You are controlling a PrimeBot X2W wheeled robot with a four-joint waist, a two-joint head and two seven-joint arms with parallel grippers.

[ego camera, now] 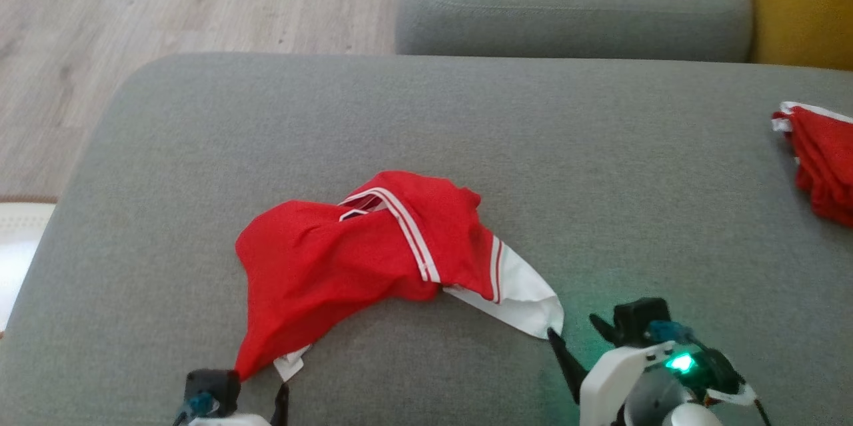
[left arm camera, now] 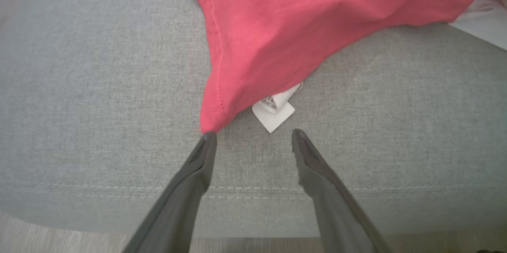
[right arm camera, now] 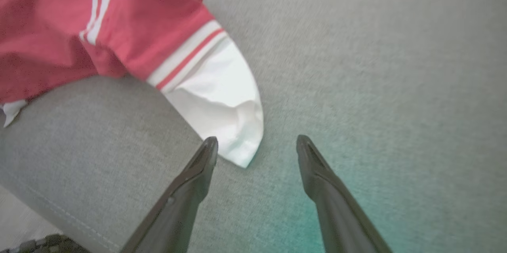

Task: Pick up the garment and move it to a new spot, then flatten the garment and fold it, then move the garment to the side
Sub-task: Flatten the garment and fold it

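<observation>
Our left tool (left arm camera: 253, 132) stands spread and holds nothing. One fingertip (left arm camera: 208, 142) meets a red corner of the garment (left arm camera: 297, 19), and a small white label (left arm camera: 273, 112) lies just ahead of the gap. Our right tool (right arm camera: 257, 138) is spread too and empty. The rounded tip of a white panel (right arm camera: 222, 114) lies just before it, nearer one finger than the other.

The garment sits crumpled on the near middle of the sofa seat (ego camera: 600, 179), humped at its centre, with those two ends trailing toward us. We judge it light, thin and limp. It should drape from any pinch, stretch a little and keep no shape of its own. The two near ends look like the places to take hold, one per tool. Each pinch should go deep enough to catch cloth past the hem, and on the left the cloth, not the label alone. The seat looks padded, so we expect the fingertips can press in to get under an edge.

The red cloth looks like a soft matte knit with a stitched hem, crossed by white stripes (ego camera: 413, 233). The seat is a grey woven fabric with a sewn seam near its front. Another red garment (ego camera: 823, 166) lies at the seat's right edge, well apart, and pale wood floor (ego camera: 166, 13) lies beyond
</observation>
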